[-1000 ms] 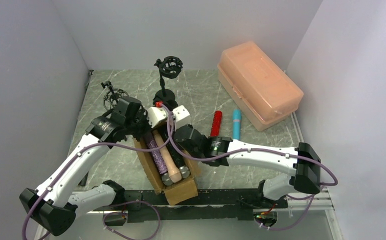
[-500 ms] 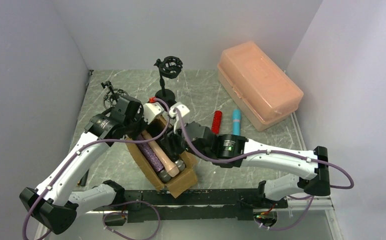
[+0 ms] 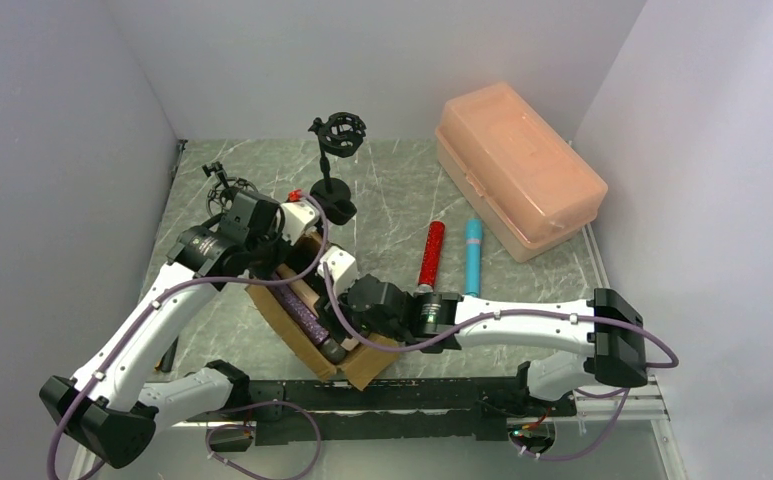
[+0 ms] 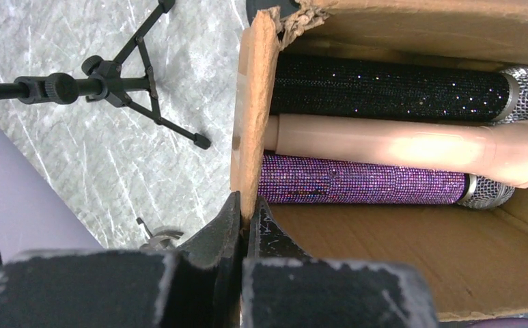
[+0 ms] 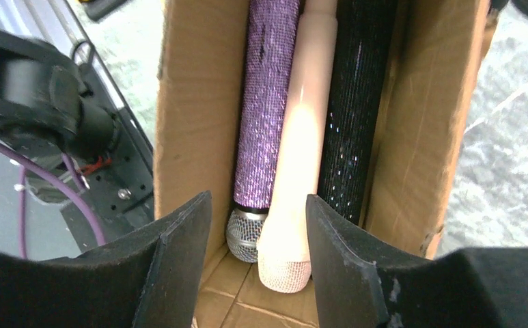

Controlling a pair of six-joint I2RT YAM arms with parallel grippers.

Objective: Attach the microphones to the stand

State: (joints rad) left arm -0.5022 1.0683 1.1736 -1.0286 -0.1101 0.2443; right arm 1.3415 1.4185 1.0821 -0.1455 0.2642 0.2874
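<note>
The right gripper (image 5: 257,198) hangs spread wide over the open end of a cardboard box (image 5: 425,102), gripping nothing. Directly beneath its fingers lie three microphones packed side by side: a peach microphone (image 5: 305,123) in the middle, riding slightly above a purple microphone (image 5: 261,102) on one side and a black microphone (image 5: 356,102) on the other. Their mesh heads sit nearest the gripper and their long bodies run straight away from it, so the line between the fingers crosses their length. That appears to suit a pinch across the peach one, which is centred in the gap.

The left gripper (image 4: 247,201) is clenched on the box's end wall, apparently bracing it, which leaves the right arm as the nearer free tool for the pick.

Farther out, past the right forearm, a red microphone (image 3: 430,254) and a blue microphone (image 3: 473,258) lie loose on the table, roughly parallel and clear of both grippers. The upright stand (image 3: 333,205), its clip bare, rises just beyond the left gripper and the box's far end. A tripod stand (image 4: 121,85) lies to the outside of the left gripper. No microphone is mounted yet.
</note>
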